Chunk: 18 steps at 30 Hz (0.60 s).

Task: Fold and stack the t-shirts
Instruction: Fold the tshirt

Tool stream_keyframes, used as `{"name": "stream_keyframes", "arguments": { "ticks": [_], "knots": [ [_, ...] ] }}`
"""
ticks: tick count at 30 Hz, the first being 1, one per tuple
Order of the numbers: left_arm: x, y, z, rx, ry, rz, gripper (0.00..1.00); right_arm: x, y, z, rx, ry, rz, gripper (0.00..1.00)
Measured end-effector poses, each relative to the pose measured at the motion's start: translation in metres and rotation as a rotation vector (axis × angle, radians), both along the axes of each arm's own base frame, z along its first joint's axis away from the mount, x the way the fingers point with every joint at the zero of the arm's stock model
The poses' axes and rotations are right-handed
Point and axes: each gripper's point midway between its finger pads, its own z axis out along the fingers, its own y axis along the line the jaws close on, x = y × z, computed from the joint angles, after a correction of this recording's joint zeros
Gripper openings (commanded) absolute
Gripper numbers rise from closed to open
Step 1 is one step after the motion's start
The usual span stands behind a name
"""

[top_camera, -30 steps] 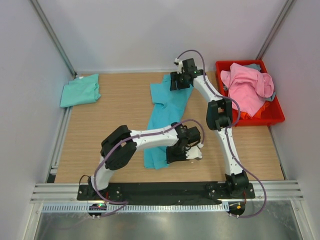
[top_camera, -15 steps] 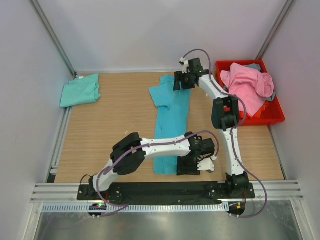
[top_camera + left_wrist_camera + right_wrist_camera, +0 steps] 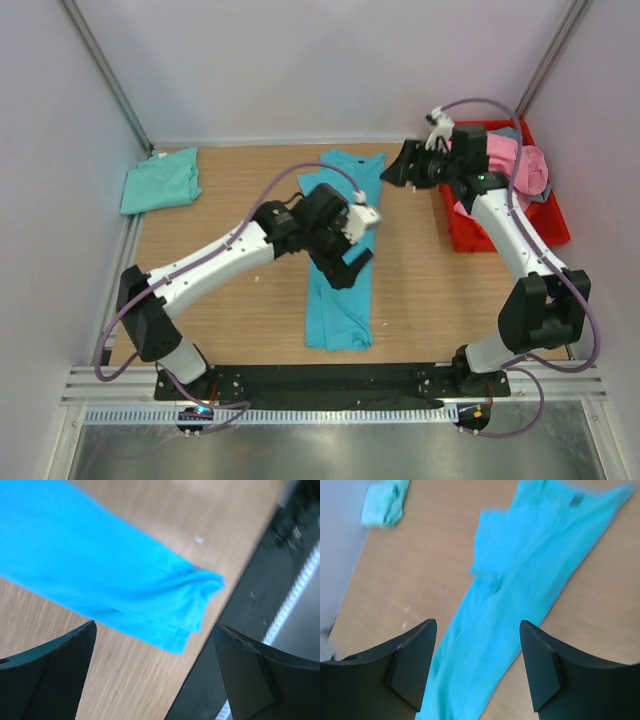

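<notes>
The turquoise-blue t-shirt (image 3: 340, 280) lies on the table folded into a long narrow strip, collar end far, hem end (image 3: 115, 585) near the front edge. My left gripper (image 3: 348, 268) hovers over the strip's middle, open and empty, both fingers (image 3: 50, 675) apart from the cloth. My right gripper (image 3: 402, 166) is up beside the red bin, open and empty, looking down along the turquoise shirt (image 3: 520, 580). A folded mint-green t-shirt (image 3: 160, 180) rests at the far left. The pink t-shirt (image 3: 512, 165) is heaped in the bin, with grey-blue cloth (image 3: 512, 130) behind it.
The red plastic bin (image 3: 458, 232) stands at the far right of the table. The black base plate (image 3: 260, 580) runs along the near edge, just past the shirt's hem. Bare wood shows between the mint-green shirt (image 3: 385, 502) and the turquoise strip.
My left gripper opened, let go of the shirt's near end and drew back up over its middle. My right gripper swung right from the collar to the bin. The shirt now lies straight.
</notes>
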Motion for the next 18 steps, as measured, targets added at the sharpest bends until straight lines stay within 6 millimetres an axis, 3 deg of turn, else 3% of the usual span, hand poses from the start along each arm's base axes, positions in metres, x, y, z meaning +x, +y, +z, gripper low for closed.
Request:
{"name": "stream_keyframes", "arguments": {
  "ticks": [2,4,6,8,12,16,18],
  "knots": [
    [0.039,0.026,-0.018,-0.045,0.09,0.207,0.92,-0.028,0.017,-0.037,0.062,0.113,0.069,0.73],
    [0.067,0.06,-0.055,-0.057,0.217,0.422,0.86,-0.059,0.027,-0.103,0.129,0.316,0.103,0.74],
    [0.073,0.093,-0.096,-0.026,0.346,0.587,0.84,-0.092,0.027,-0.16,0.168,0.513,0.088,0.74],
    [0.061,0.113,-0.124,0.007,0.46,0.693,0.81,-0.132,0.028,-0.202,0.216,0.722,0.071,0.75],
    [0.042,0.122,-0.145,0.0,0.61,0.787,0.72,-0.149,0.034,-0.209,0.286,0.819,0.079,0.72],
    [0.033,0.126,-0.148,-0.063,0.699,0.847,0.65,-0.163,0.04,-0.205,0.336,0.866,0.119,0.75],
    [0.026,0.127,-0.147,-0.09,0.743,0.865,0.61,-0.184,0.039,-0.212,0.34,0.911,0.115,0.75]
  ]
}}
